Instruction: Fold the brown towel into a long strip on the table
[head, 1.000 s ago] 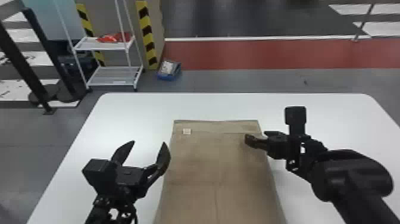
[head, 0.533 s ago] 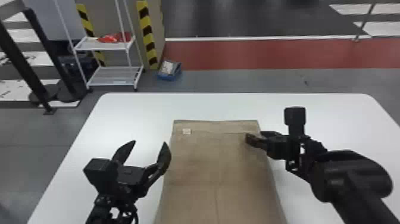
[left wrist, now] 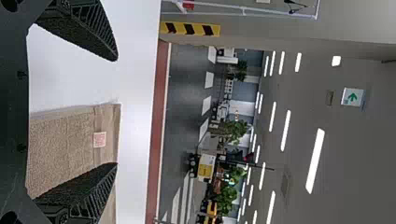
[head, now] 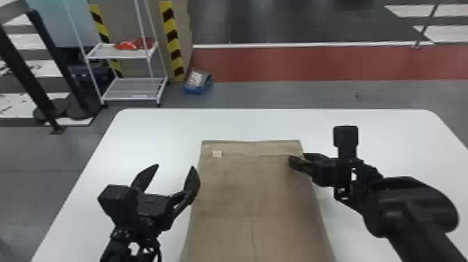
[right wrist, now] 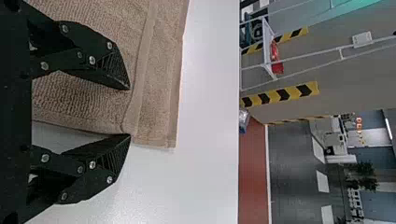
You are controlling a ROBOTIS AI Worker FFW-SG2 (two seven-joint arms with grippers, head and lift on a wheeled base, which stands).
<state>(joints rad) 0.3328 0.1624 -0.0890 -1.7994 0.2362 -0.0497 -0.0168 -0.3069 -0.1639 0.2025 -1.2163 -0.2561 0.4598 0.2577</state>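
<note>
The brown towel (head: pixel 257 195) lies flat on the white tabletop (head: pixel 160 139), with its far end toward 12 o'clock and its long sides running down to 6. Its little tag (head: pixel 217 153) sits near 11 o'clock. It looks soft, bumpy and floppy. I think it is light, won't slip much and can't break, but it may sag or bunch up if I lift just one spot.

My right end effector (right wrist: pixel 130 112) is spread at about 1 o'clock, one finger over the cloth and one past its side. It isn't pinching anything. My left end effector (head: pixel 175 166) is spread too, and empty, near 10 o'clock.

I'd grab the side edge just below the far corner, by the thick hem, and nip deep enough to get every layer. I can't tell how many there are. A tiny nip might lose some.
</note>
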